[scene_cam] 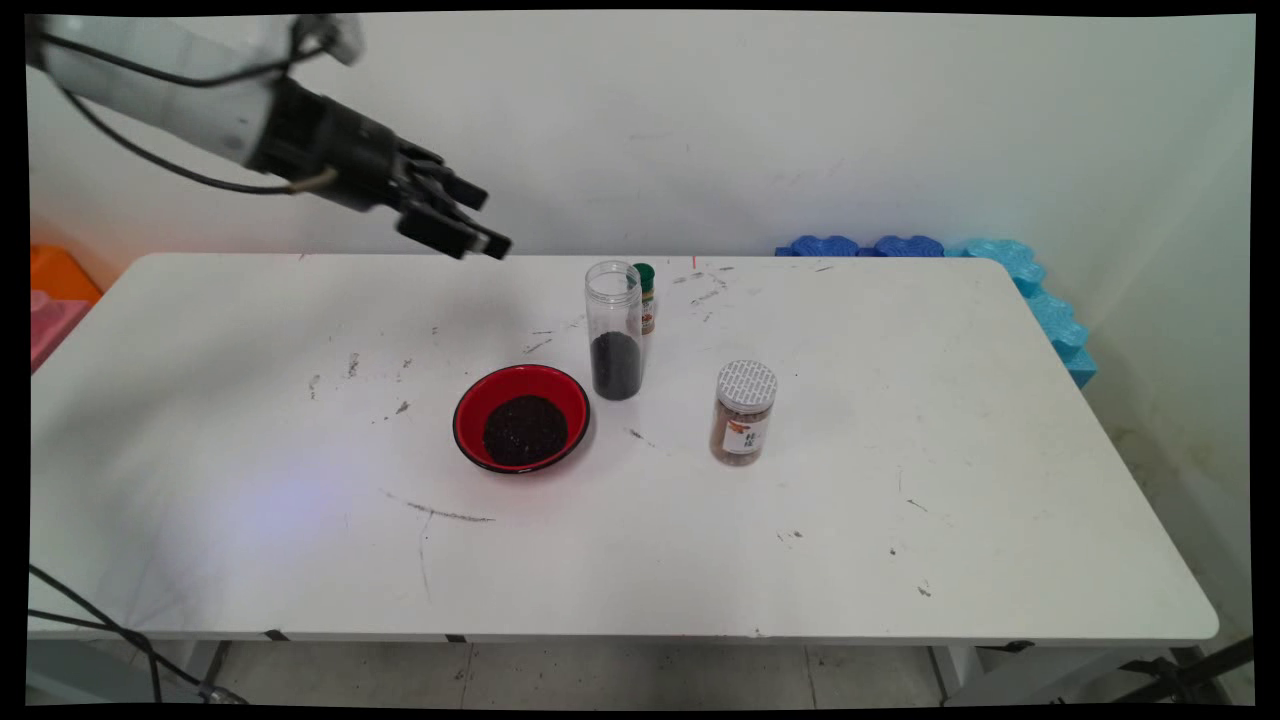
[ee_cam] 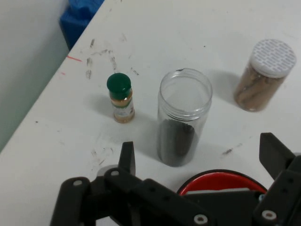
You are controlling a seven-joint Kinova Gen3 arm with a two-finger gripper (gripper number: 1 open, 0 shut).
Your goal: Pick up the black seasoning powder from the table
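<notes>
End effector (scene_cam: 478, 222) raised above the surface (scene_cam: 900, 480), fingers spread wide, holding nothing. Nearest: red bowl at 4 o'clock, open clear jar (ee_cam: 183, 117) of dark grains beside it.

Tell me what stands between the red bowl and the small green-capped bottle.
The open clear jar, partly filled with dark grains, stands between the red bowl and the green-capped bottle, clearest in the main view.

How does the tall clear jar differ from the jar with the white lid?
The tall clear jar stands open with no lid; the white-lidded jar is capped. The clear jar is taller and holds dark material at its bottom only; the lidded one is shorter, filled with brown contents, and labelled. Both stand upright on the table.
</notes>
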